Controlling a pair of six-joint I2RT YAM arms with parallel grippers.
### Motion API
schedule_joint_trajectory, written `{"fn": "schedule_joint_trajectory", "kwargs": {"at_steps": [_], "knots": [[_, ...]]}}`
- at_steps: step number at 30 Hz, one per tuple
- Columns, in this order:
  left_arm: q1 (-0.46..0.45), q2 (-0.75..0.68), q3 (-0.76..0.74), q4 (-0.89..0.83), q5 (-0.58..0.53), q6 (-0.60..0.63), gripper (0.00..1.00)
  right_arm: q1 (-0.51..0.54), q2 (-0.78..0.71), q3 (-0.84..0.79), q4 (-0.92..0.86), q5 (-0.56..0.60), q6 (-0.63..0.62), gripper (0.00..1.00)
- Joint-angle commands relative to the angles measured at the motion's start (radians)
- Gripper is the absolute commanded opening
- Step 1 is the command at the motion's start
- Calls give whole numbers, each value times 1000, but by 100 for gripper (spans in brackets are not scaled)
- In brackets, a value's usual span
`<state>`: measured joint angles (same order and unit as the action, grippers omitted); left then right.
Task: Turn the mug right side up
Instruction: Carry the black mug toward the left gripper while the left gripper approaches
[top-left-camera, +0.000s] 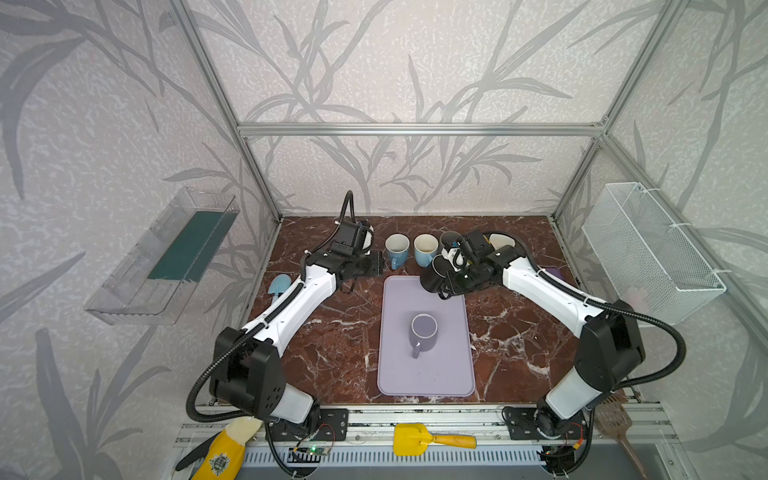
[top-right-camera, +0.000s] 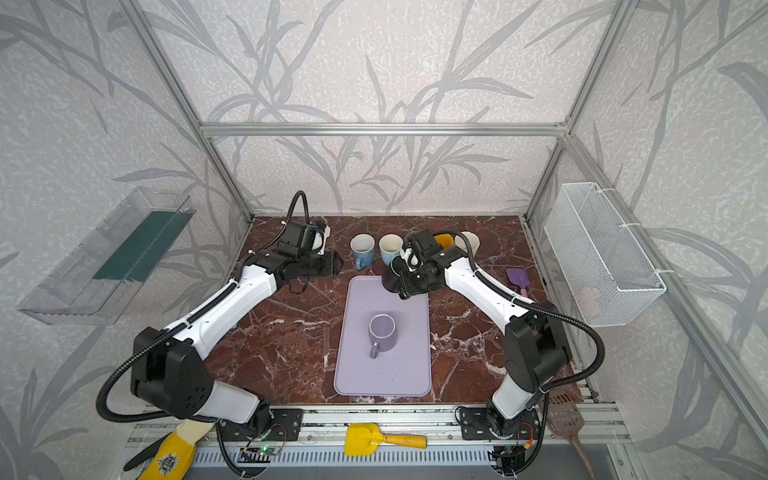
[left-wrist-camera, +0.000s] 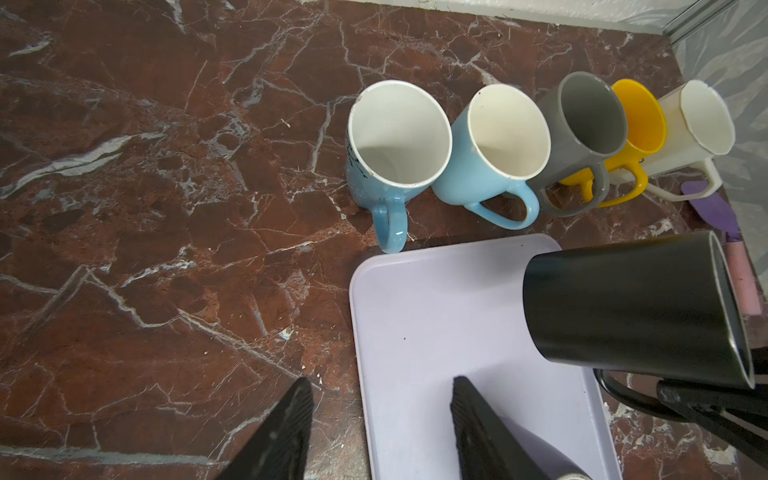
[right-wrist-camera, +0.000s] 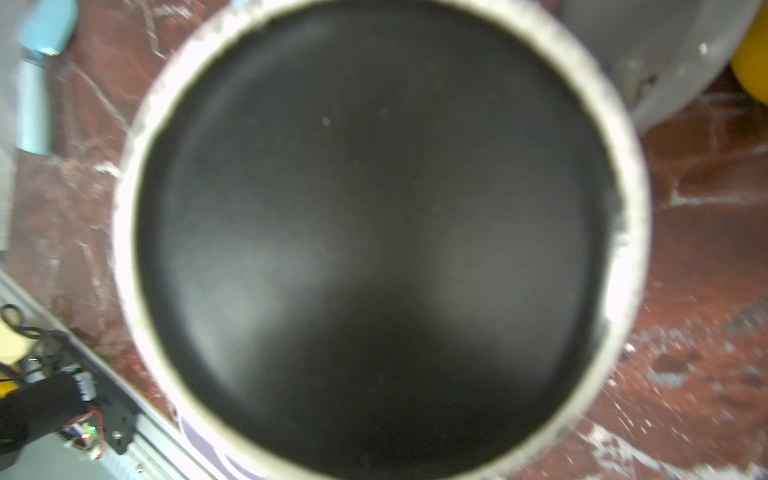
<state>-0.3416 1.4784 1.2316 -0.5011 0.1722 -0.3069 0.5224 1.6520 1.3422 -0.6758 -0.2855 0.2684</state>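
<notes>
While my right jaws clamp the handle of the black mug (left-wrist-camera: 623, 303), it hangs on its side above the far end of the tray (top-left-camera: 399, 374), clear of the counter (top-left-camera: 332, 345). My left jaws stand apart, empty, near the tray's far left corner. 1 purple mug (top-left-camera: 424, 334) stands upside down mid-tray.
</notes>
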Motion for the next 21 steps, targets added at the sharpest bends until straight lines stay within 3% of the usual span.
{"fn": "schedule_joint_trajectory", "kwargs": {"at_steps": [1,5,21], "knots": [[26,-34,-38,41,58,-30,56,-11,-64,-40,237,-122,14,0],[51,-40,-63,70,113,-53,56,-12,-53,-108,410,-234,68,0],[76,-137,-139,148,288,-38,56,-19,-25,-132,740,-485,180,0]]}}
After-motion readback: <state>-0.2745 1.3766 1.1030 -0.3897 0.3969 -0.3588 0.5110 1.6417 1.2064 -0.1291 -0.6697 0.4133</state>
